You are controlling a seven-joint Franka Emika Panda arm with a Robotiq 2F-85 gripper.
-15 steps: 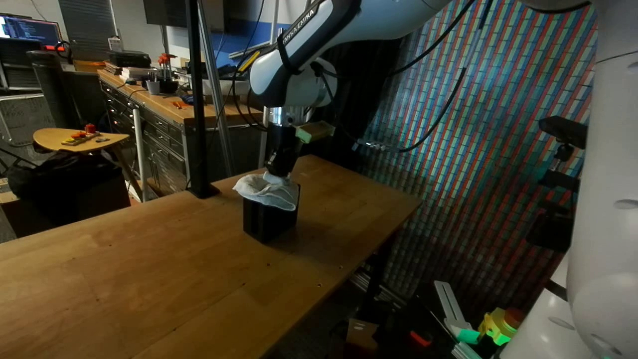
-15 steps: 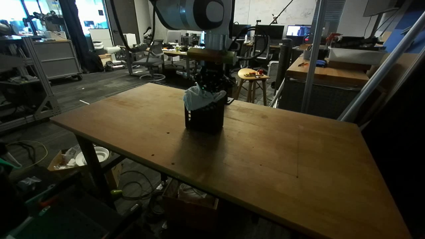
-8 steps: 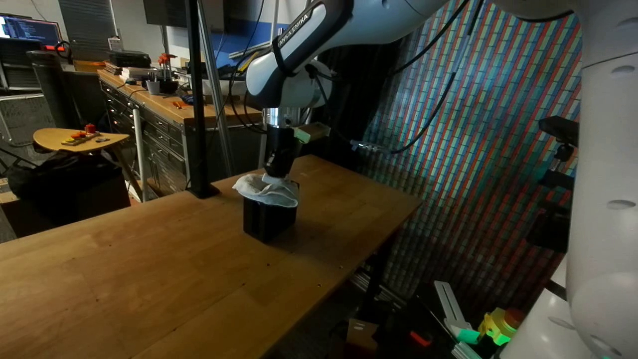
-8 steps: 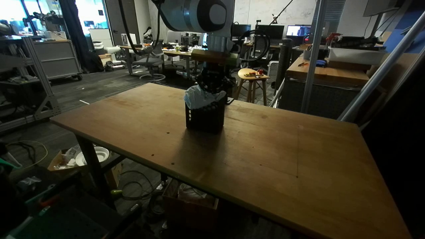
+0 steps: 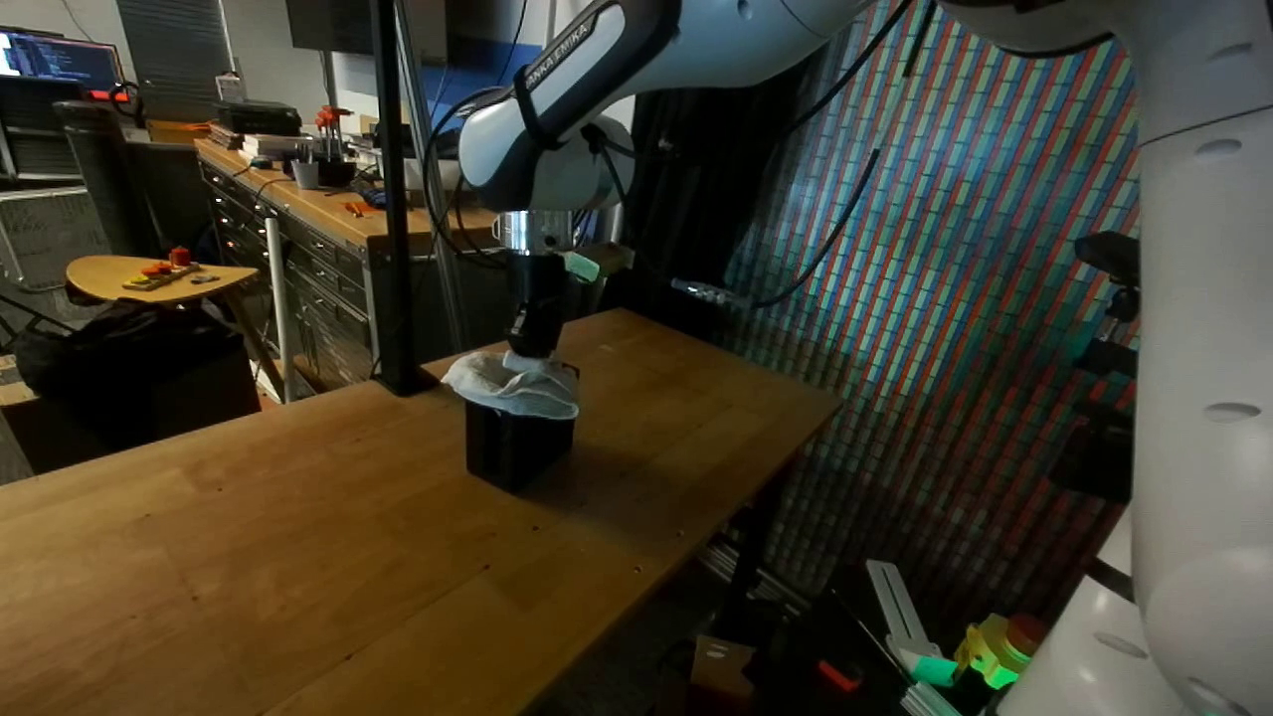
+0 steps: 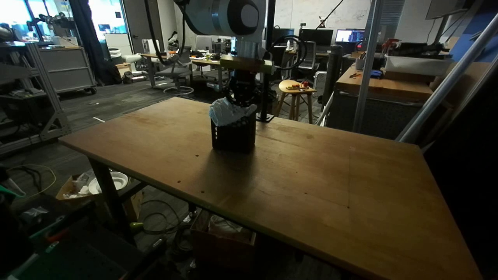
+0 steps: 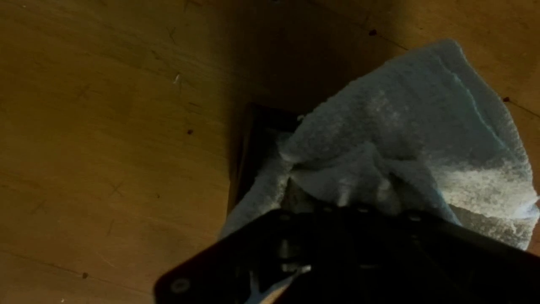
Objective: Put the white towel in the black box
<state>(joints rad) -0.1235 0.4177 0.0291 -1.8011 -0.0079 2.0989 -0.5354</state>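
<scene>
One white towel [image 5: 509, 391], clenched in my tool [image 5: 530, 352], drapes over the black box [image 5: 518, 447], left of centre in both exterior views.

In an exterior view, "ANKA EMIKA" can be read on the arm [image 5: 696, 55], above the gripper [image 5: 530, 356]; lines on a monitor [image 5: 62, 62], well apart from it, cannot be made out.
</scene>
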